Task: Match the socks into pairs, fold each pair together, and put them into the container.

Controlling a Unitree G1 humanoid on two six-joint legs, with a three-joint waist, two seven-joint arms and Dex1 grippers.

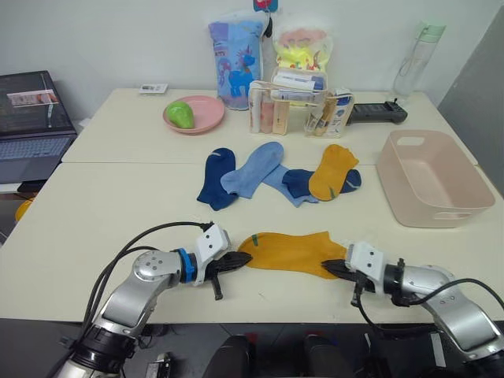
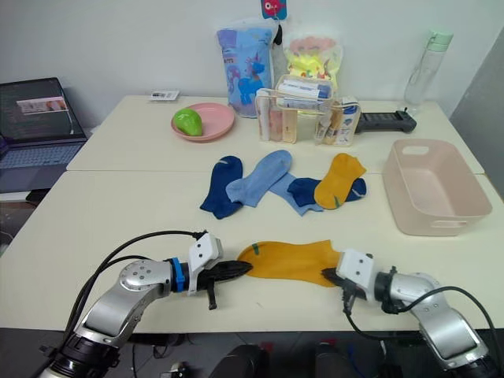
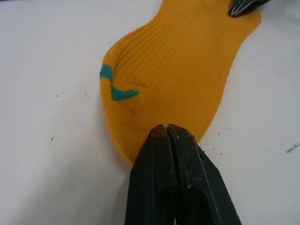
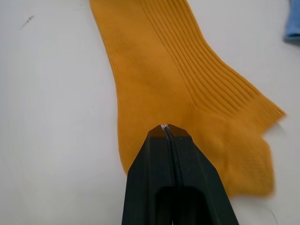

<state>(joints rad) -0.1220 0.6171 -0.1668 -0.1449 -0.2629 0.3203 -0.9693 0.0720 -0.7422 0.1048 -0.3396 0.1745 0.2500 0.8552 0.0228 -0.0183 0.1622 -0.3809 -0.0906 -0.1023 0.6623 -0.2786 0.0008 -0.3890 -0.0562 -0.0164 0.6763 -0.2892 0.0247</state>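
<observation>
Left eye view: both claws [image 1: 244, 257] [image 1: 329, 266] pinch one of six socks [image 1: 293, 252].

Bare table [image 1: 118, 213] left of the sock heap [image 1: 276, 177]; container [image 1: 433, 177] flanks right.

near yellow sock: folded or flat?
Flat. The sock lies spread full length on the table, left gripper and right gripper shut at its ends.

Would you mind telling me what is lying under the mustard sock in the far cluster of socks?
The mustard sock lies across a dark navy sock, whose toe and cuff stick out either side. The navy sock's middle is covered, as is anything beneath it.
</observation>
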